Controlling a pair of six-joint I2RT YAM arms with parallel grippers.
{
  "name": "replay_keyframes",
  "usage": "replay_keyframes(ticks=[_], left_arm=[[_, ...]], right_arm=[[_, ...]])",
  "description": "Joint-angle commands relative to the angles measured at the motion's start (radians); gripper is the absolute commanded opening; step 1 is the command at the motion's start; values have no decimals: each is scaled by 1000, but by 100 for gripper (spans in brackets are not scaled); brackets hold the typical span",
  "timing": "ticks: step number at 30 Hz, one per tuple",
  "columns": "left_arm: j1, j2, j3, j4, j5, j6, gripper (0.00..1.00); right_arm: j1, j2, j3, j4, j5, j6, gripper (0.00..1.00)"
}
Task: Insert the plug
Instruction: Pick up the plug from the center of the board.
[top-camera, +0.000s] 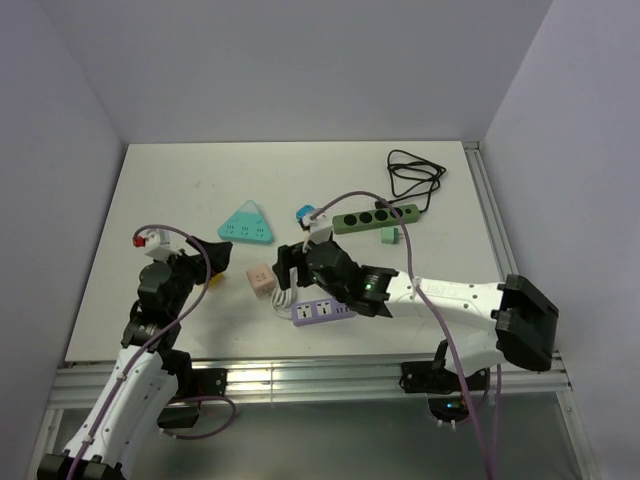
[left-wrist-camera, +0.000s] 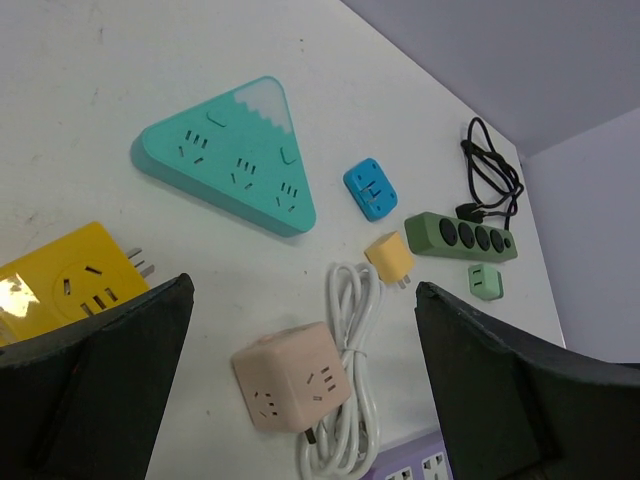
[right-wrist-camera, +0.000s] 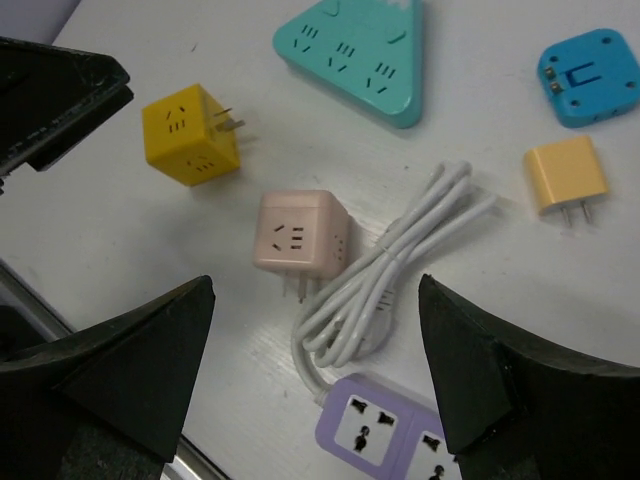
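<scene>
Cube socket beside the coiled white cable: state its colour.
The cube socket is pale pink, clearest in the right wrist view.

No writing, brand or number can be read on the pink cube (right-wrist-camera: 300, 232), teal triangle (right-wrist-camera: 355, 50), purple strip (right-wrist-camera: 385, 430) or elsewhere.

A teal triangular power strip (left-wrist-camera: 235, 160) lies at upper left on a white table (left-wrist-camera: 100, 60), with a yellow cube socket (left-wrist-camera: 70, 285) at the left edge. At lower centre, a pink cube socket (left-wrist-camera: 290, 385) touches a coiled white cable (left-wrist-camera: 350, 330), framed by the left gripper (left-wrist-camera: 303, 292), its fingers (left-wrist-camera: 100, 380) wide apart.
</scene>
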Motion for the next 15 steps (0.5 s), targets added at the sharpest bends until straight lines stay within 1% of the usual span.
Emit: replay_keyframes(ticks=[1, 4, 6, 15], left_arm=[[-2, -4, 43, -47, -32, -15, 100], [-1, 5, 56, -76, -72, -23, 100], [-1, 7, 56, -84, -86, -29, 99], [1, 4, 71, -119, -129, -39, 99]], right_arm=[[19, 85, 154, -137, -40, 4, 89], [59, 157, 199, -114, 6, -2, 88], [71, 220, 228, -114, 5, 1, 87], [90, 485, 432, -194, 57, -39, 85]])
